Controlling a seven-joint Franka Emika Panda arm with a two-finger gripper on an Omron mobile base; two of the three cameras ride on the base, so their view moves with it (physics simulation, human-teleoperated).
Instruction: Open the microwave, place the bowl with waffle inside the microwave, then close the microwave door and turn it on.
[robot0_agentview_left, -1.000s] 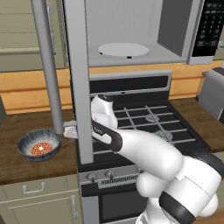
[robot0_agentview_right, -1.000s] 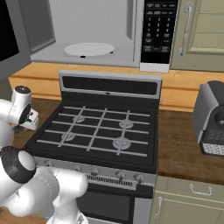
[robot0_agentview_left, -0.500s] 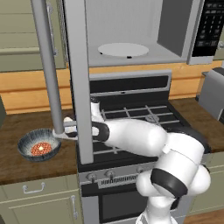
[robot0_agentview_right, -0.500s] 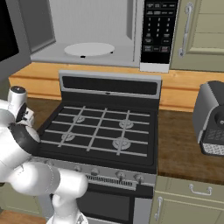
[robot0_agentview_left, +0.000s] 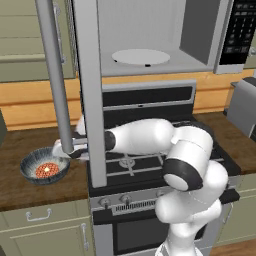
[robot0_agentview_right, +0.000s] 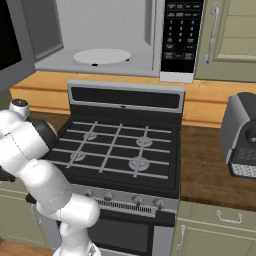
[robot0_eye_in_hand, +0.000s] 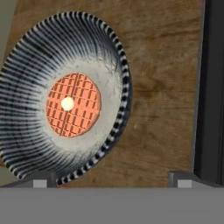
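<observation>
Now hovering above bowl (robot0_eye_in_hand: 61, 103), waffle (robot0_eye_in_hand: 73, 104) offset toward one fingertip. End effector (robot0_eye_in_hand: 111, 179) wide, empty. Needs recentring before descent.

No legible text anywhere; only unreadable pale marks on the microwave (robot0_agentview_right: 107, 37) button panel (robot0_agentview_right: 181, 32).

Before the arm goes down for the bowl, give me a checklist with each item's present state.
1. Microwave door swung open: ok.
2. Turntable free for the bowl: ok.
3. Gripper open: ok.
4. Waffle in the bowl: ok.
5. Bowl upright on the wooden counter, left of the stove: ok.
6. Fingertips lined up on the bowl rim: not yet.
</observation>
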